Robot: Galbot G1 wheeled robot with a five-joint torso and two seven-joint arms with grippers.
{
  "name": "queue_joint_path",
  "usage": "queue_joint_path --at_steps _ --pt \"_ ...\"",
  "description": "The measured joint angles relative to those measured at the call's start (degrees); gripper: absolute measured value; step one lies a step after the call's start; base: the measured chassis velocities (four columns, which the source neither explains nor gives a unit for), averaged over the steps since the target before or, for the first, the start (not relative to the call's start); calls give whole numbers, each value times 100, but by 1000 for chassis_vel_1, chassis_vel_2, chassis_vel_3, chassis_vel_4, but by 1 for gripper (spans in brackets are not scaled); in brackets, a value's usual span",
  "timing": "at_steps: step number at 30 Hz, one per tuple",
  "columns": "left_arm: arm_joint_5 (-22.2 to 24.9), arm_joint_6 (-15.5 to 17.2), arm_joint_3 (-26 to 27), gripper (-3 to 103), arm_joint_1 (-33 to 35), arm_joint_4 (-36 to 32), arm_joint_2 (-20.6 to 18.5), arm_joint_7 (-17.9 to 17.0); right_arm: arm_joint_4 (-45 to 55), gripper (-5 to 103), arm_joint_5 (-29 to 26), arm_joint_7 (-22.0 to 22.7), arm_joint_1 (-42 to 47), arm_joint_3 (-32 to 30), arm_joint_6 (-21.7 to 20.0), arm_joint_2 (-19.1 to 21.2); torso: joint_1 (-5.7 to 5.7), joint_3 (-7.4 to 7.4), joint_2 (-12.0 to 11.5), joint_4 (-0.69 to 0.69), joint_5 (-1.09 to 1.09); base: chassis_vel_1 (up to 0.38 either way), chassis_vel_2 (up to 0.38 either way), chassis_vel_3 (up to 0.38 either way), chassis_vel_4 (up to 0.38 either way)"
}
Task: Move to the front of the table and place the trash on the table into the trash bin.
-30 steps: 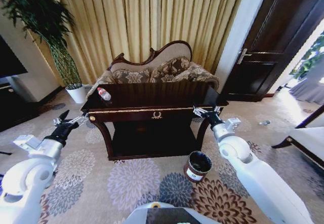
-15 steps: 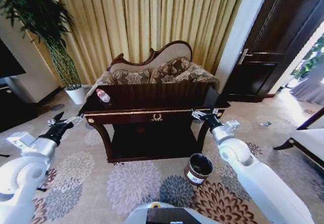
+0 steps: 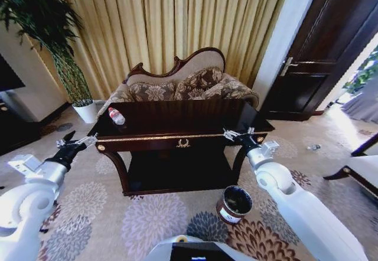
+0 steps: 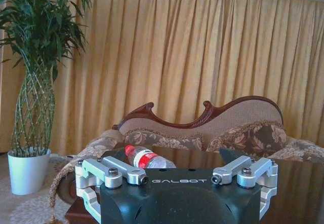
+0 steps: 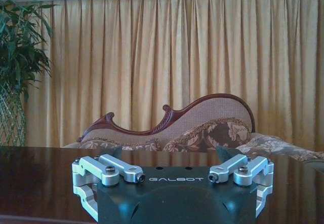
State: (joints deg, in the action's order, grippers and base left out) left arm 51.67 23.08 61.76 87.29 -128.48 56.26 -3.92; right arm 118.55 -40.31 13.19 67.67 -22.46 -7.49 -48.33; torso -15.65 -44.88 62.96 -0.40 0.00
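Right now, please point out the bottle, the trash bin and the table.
bottle [image 3: 116, 116], head view, on its red label.
trash bin [image 3: 227, 209], head view, on its brown side wall.
table [image 3: 183, 143], head view, on the front rail emblem.

Home sitting room: sofa [image 3: 183, 82], curtains [image 3: 177, 25]

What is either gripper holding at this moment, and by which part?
Nothing is held. The left gripper and right gripper are both open and empty; the clear plastic bottle with red label lies untouched on the dark-brown wooden table.
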Motion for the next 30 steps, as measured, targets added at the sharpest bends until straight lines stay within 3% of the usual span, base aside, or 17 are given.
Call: queue_joint_path --at_steps 26,30 --pt "-27 -122 -90 100 25 -36 151 81 -12 100 -18 1 -84 144 -25 6 -1 0 0 0 0 -124 123 113 -124" --pt "-30 -115 -152 100 1 -27 164 68 106 100 -297 42 -65 155 -112 1 -2 0 -1 0 0 -98 86 84 -89"
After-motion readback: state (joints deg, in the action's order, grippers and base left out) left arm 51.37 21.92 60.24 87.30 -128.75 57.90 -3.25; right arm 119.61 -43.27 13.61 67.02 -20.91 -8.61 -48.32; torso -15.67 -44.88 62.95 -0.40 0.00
